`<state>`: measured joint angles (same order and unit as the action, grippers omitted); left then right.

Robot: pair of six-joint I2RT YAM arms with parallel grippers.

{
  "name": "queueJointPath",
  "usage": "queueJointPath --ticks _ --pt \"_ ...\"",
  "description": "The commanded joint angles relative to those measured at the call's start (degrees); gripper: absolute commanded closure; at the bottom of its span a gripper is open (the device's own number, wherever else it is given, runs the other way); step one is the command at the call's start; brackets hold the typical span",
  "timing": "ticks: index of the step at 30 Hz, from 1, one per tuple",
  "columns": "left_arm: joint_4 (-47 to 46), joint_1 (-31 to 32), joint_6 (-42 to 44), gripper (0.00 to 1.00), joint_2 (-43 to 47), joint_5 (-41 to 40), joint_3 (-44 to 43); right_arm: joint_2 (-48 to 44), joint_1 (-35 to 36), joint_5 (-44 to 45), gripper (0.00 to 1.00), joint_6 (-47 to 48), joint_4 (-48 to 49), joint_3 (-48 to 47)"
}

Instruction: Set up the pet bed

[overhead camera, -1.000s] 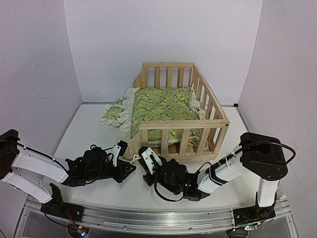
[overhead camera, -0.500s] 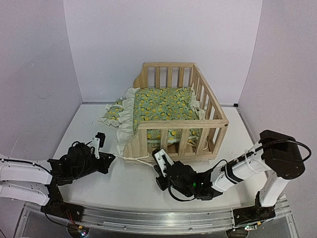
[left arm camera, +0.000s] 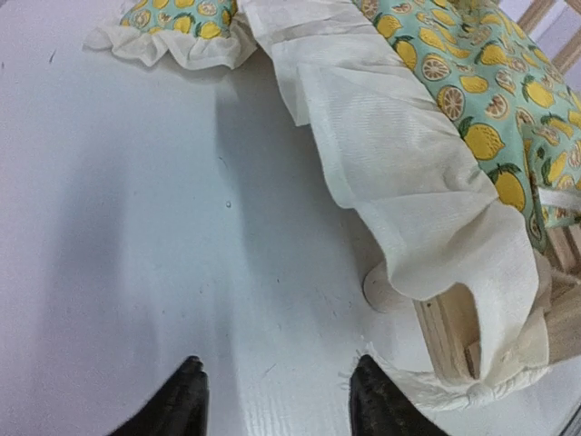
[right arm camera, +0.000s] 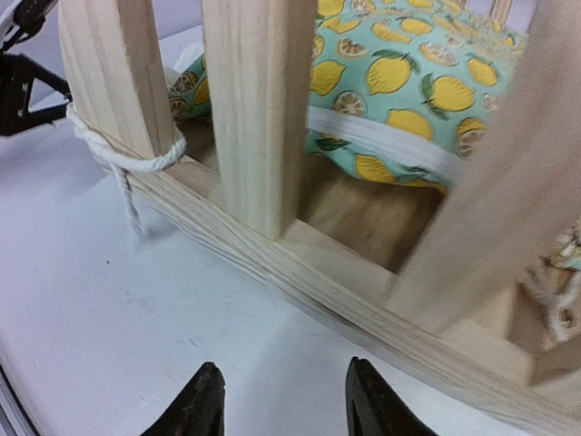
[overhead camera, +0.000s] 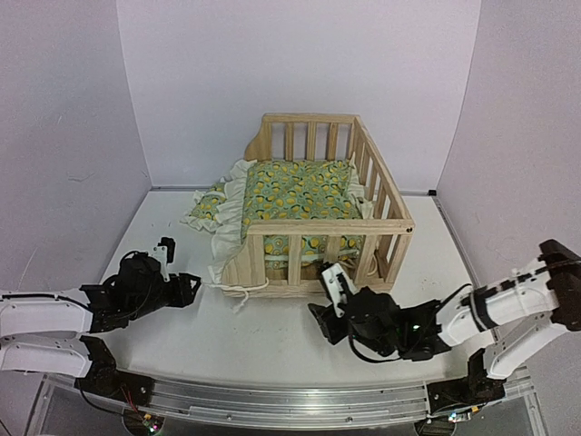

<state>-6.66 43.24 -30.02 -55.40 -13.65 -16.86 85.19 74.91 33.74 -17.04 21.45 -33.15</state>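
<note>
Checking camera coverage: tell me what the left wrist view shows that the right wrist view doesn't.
Left wrist only: the pillow on the table, and the open left gripper. Right wrist only: the open right gripper. Both: the lemon cushion, the pine frame, the white table.

Lighting: even, diffuse white light is falling from overhead, making the top view bright. The tabletop (overhead camera: 272, 336) is verging on overexposure.
Shadows: soft ones are pooling under the pet bed (overhead camera: 322, 227).
Left wrist view: a broad grey shadow is crossing the tabletop, and the cream ruffle (left arm camera: 408, 200) is rendering sharp.
Right wrist view: the nearest wooden slats (right arm camera: 259, 109) are blurring, while the lemon-print cushion (right arm camera: 399, 82) behind is looking crisper.
</note>
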Motion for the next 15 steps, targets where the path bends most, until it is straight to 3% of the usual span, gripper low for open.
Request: queueJointPath --ticks 1,5,7,9,11,13,15 --pt "2.2 -0.4 0.0 0.31 7.5 0.4 -1.3 -19.1 0.3 -0.2 0.45 6.5 -13.7 1.1" --pt "4.3 -0.4 3.6 0.25 12.1 3.8 -5.0 -31.7 0.3 1.8 0.45 6.9 -31.7 -4.2" --pt "4.8 -0.4 5.6 0.23 12.4 5.5 -7.6 -35.8 0.2 1.0 0.38 8.0 -35.3 -8.0" --pt "5.4 -0.4 7.1 0.23 12.0 5.9 -10.8 -35.9 0.2 2.3 0.41 8.8 -38.1 -14.6" --pt "5.4 -0.4 8.8 0.22 11.1 6.0 -13.3 -32.7 -0.5 5.1 0.33 10.2 -39.1 -21.1" --pt "5.4 -0.4 11.3 0.21 9.5 5.7 -16.2 -26.8 -9.5 1.7 0.32 8.8 -44.6 -30.1" --pt "5.4 -0.4 13.6 0.20 7.4 5.8 -19.3 -21.1 -21.0 -9.4 0.34 5.3 -49.7 -38.3"
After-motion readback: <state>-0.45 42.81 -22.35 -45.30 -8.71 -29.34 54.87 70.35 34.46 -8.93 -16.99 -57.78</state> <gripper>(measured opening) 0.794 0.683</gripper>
